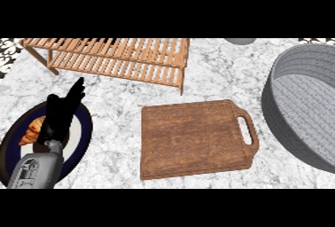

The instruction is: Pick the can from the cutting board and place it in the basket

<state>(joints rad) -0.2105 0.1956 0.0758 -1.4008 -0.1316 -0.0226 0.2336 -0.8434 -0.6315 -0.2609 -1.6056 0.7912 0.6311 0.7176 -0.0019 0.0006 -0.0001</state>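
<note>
- The can is not seen anywhere in the frame; the cutting board (pixel 196 138) at centre lies bare, and the visible part of the basket (pixel 306 106) at the right edge shows only its grey woven inside.
- Where the can now is cannot be told from this view.
- The left hand (pixel 62 111) is held at the left of the frame, fingers straight and pointing up, open and holding nothing, resting above a dark plate (pixel 79 133).
- The right hand is not shown.
- Before any reach is made, the can should be located; a grasp from the side would probably suit it.
- A croissant (pixel 33 131) lies on the plate, partly hidden by the hand.
- A slatted wooden rack (pixel 118 55) stands on the marble tabletop (pixel 216 73) at upper left, nothing seen on it.
</note>
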